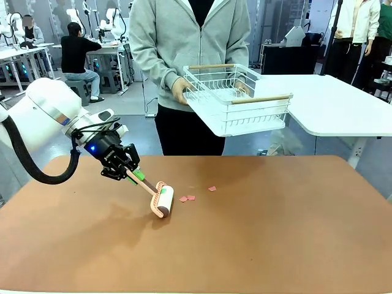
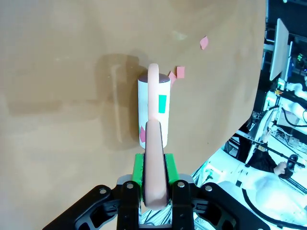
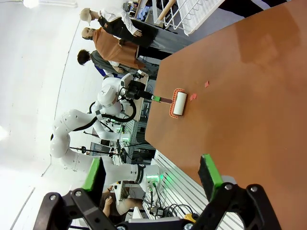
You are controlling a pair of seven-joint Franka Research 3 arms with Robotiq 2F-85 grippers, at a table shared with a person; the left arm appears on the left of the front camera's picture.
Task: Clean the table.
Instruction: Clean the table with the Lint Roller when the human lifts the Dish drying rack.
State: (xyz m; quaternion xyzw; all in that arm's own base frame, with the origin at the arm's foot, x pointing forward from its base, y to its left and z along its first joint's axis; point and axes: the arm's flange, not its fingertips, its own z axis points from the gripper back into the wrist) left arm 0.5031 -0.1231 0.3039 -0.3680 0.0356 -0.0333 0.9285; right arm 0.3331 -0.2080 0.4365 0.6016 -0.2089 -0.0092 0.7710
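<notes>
Reddish-brown worktop [image 1: 275, 233] filling the lower frame, the left hand [image 1: 136, 174] is clenching a lint roller [image 1: 163, 201] at centre left, pink scraps [image 1: 187, 198] lying uncollected just beside it; the right hand [image 3: 151, 172] is hanging released.

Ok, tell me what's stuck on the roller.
A green scrap and a pink scrap cling to the roller held by the left gripper. Its underside, facing the table, is hidden.

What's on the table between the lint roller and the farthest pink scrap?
Two pink scraps close together beside the roller, in the front view; otherwise bare table.
</notes>
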